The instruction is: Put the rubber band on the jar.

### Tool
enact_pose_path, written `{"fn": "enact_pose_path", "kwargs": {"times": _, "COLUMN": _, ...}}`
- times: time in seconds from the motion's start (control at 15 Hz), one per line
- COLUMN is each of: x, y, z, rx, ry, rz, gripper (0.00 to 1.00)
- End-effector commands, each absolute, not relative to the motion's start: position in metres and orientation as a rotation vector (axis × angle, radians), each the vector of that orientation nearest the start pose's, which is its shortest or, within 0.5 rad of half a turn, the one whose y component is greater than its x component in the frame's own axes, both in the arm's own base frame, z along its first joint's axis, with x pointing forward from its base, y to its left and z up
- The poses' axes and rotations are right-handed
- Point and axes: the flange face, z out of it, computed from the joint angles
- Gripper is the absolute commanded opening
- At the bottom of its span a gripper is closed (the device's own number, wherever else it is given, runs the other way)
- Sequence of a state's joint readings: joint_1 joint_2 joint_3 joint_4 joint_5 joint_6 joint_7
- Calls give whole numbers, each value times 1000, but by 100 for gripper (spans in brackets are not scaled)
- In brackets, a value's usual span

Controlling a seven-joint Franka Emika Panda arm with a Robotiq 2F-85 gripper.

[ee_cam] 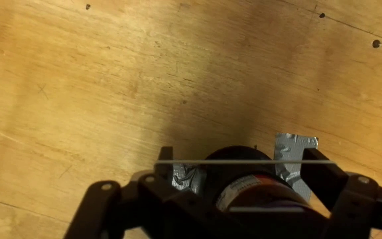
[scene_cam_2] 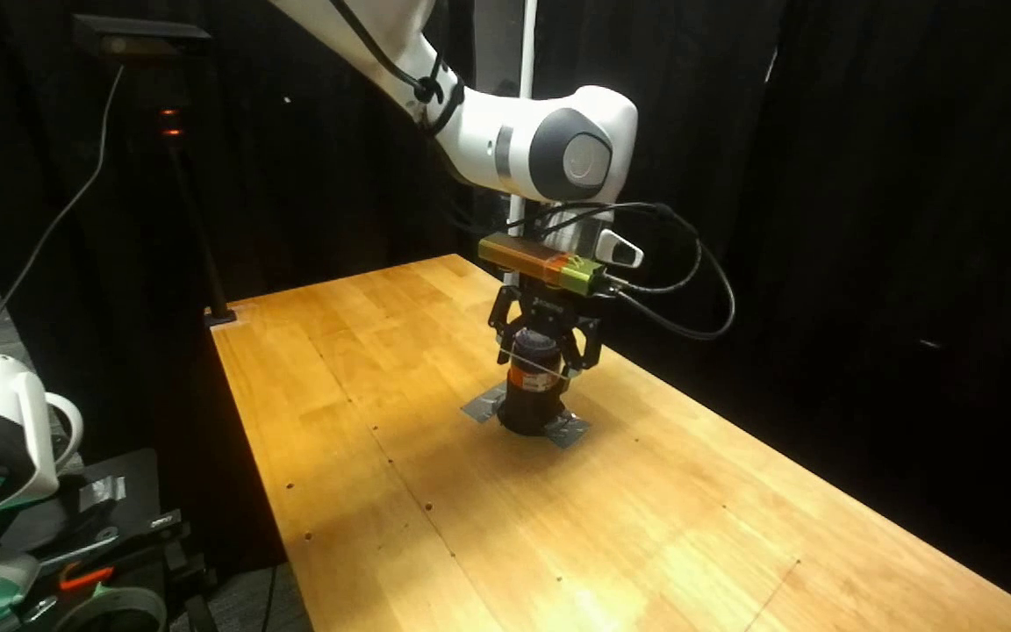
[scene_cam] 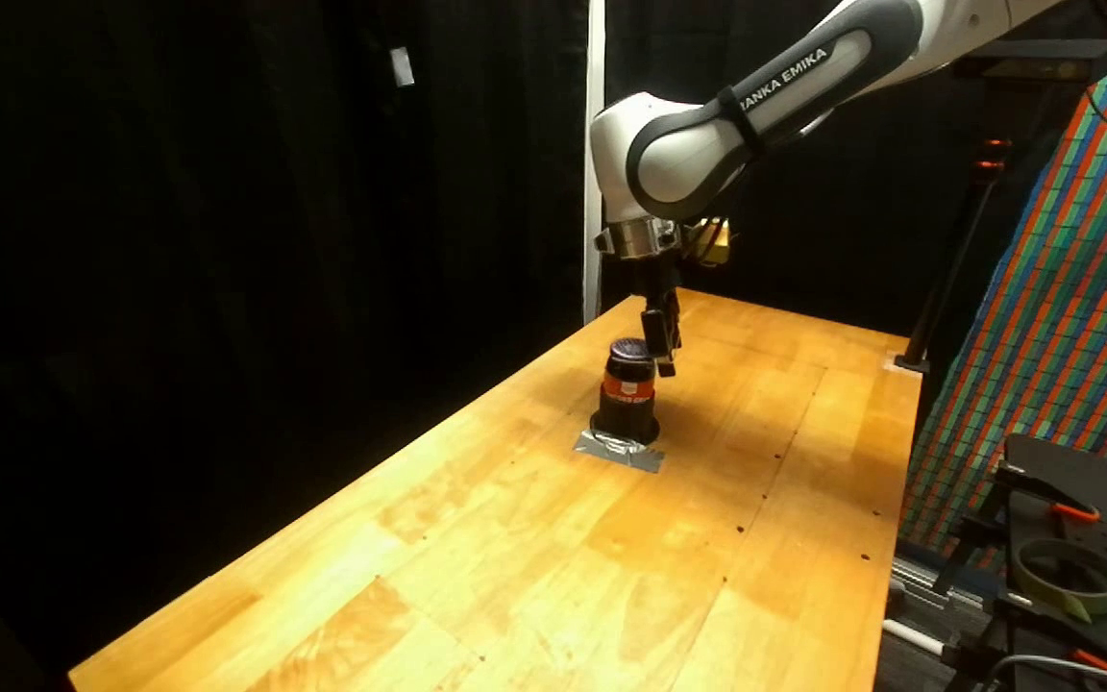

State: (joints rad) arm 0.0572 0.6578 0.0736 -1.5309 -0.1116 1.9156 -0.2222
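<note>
The jar (scene_cam: 628,389) stands upright in a dark base taped to the wooden table. It has a dark top and an orange-brown label, and it also shows in an exterior view (scene_cam_2: 534,379) and the wrist view (ee_cam: 260,192). My gripper (scene_cam_2: 536,366) points down at the jar's upper part, its fingers spread to either side of it. The pale rubber band (scene_cam_2: 536,358) is stretched between the fingertips and crosses in front of the jar. In the wrist view the band (ee_cam: 237,162) spans the open jaws (ee_cam: 238,156); a second pale strand shows lower. I cannot tell whether it encircles the jar.
Silver tape (scene_cam: 619,450) lies at the jar's base on the wooden table (scene_cam: 563,567). A dark pole (scene_cam_2: 198,228) stands at a table corner. A black cart with a tape roll (scene_cam: 1068,577) stands beside the table. Black curtains hang behind.
</note>
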Motion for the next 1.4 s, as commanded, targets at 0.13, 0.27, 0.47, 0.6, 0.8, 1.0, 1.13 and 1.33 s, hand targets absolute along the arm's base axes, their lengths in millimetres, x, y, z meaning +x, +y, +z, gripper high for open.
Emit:
{"fn": "enact_pose_path", "kwargs": {"times": 0.13, "x": 623, "y": 52, "z": 259, "rx": -3036, "ry": -658, "rz": 274, "gripper": 66}}
{"fn": "enact_pose_path", "kwargs": {"times": 0.27, "x": 612, "y": 49, "z": 260, "rx": -3018, "ry": -666, "rz": 172, "gripper": 49}}
{"fn": "enact_pose_path", "kwargs": {"times": 0.47, "x": 597, "y": 47, "z": 260, "rx": -2997, "ry": -685, "rz": 52, "gripper": 27}}
{"fn": "enact_pose_path", "kwargs": {"times": 0.6, "x": 587, "y": 46, "z": 260, "rx": -2987, "ry": -696, "rz": -9, "gripper": 15}}
{"fn": "enact_pose_path", "kwargs": {"times": 0.8, "x": 572, "y": 45, "z": 258, "rx": -2978, "ry": -707, "rz": -88, "gripper": 9}}
{"fn": "enact_pose_path", "kwargs": {"times": 1.0, "x": 557, "y": 44, "z": 256, "rx": -2964, "ry": -673, "rz": -269, "gripper": 14}}
{"fn": "enact_pose_path", "kwargs": {"times": 1.13, "x": 547, "y": 46, "z": 251, "rx": -2953, "ry": -631, "rz": -397, "gripper": 15}}
{"fn": "enact_pose_path", "kwargs": {"times": 1.33, "x": 532, "y": 51, "z": 242, "rx": -2945, "ry": -608, "rz": -566, "gripper": 15}}
